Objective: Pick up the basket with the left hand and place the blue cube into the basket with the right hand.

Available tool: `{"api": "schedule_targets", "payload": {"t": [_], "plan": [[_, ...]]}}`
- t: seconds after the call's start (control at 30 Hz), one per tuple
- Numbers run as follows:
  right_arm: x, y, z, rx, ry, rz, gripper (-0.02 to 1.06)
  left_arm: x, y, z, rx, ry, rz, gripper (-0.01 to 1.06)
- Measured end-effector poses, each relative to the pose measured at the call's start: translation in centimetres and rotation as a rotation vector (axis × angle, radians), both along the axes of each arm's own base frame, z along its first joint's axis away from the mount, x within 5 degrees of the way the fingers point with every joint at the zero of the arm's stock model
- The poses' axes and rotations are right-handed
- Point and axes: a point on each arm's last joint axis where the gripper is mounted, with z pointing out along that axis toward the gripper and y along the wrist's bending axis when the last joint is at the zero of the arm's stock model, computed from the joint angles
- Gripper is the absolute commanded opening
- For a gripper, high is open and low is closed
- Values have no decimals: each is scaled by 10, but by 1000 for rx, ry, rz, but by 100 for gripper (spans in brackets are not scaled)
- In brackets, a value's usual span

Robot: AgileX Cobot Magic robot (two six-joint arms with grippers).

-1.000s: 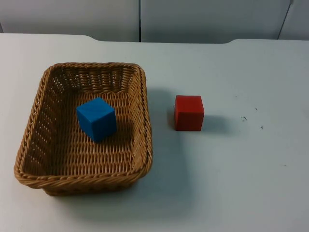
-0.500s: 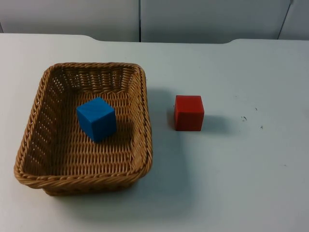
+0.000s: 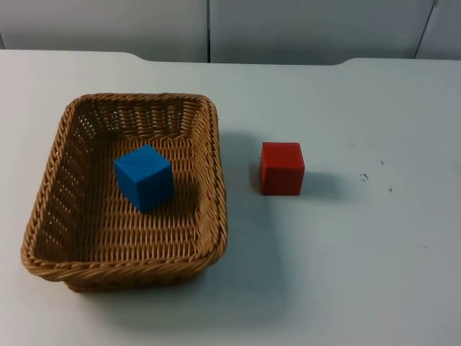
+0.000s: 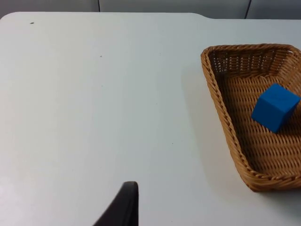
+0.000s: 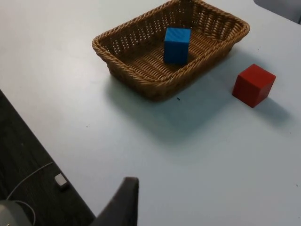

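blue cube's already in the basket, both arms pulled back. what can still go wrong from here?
1. The red cube stands close beside the basket; an arm coming in again could knock it or take it for the target.
2. The blue cube lies loose and tilted on the weave, so lifting the basket unevenly may slide it.
3. The basket's near rim sits well clear of any table edge in the top view; a nudge could still shift it.

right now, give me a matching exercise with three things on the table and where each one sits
Things:
1. blue cube
2. red cube
3. basket

Places:
A. standing on the white table, holding one cube
B. inside the wicker walls
C. on bare table, apart from the wicker rim

Pairs: 1-B, 2-C, 3-A
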Motion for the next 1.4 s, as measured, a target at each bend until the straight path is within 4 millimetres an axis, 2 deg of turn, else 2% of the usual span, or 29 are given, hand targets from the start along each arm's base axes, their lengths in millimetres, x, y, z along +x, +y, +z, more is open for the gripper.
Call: {"api": "schedule_targets", "payload": {"t": [0.17, 0.33, 0.97, 1.4], "plan": [[0, 0, 0, 0, 0, -8, 105, 0, 0, 0, 0, 0, 0, 105], [-1, 0, 0, 0, 0, -97, 105, 0, 0, 0, 0, 0, 0, 105], [-5, 3, 0, -1, -1, -725, 105, 0, 0, 0, 0, 0, 0, 105], [-6, 4, 0, -1, -1, -888, 105, 0, 0, 0, 0, 0, 0, 105]]}}
